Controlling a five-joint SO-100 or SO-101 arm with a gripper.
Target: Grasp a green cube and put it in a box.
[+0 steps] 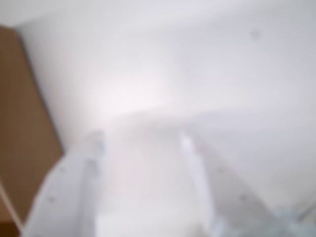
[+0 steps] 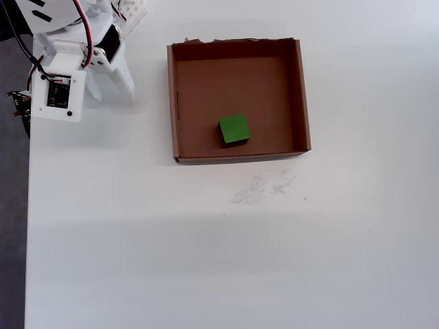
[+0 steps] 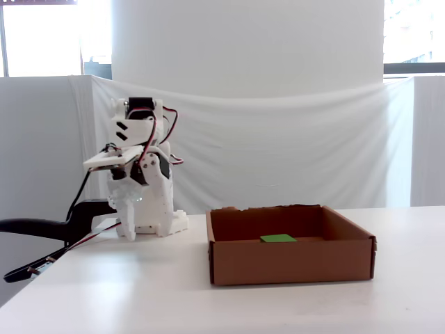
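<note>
White two-finger gripper [image 2: 111,91] sat folded at the overhead view's upper left, fingers spread and holding nothing. Small bright-green cube [image 2: 234,129] lay inside the shallow brown cardboard box [image 2: 175,110], near its lower wall.

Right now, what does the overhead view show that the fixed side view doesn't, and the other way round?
Only the overhead view shows the small bright-green cube's place on the floor of the shallow brown cardboard box, toward the wall nearest the bottom of the picture, plus faint scuff marks on the white table. Only the fixed view shows the white draped backdrop and the folded arm's height. Both show cube inside box, arm folded away from it.
</note>
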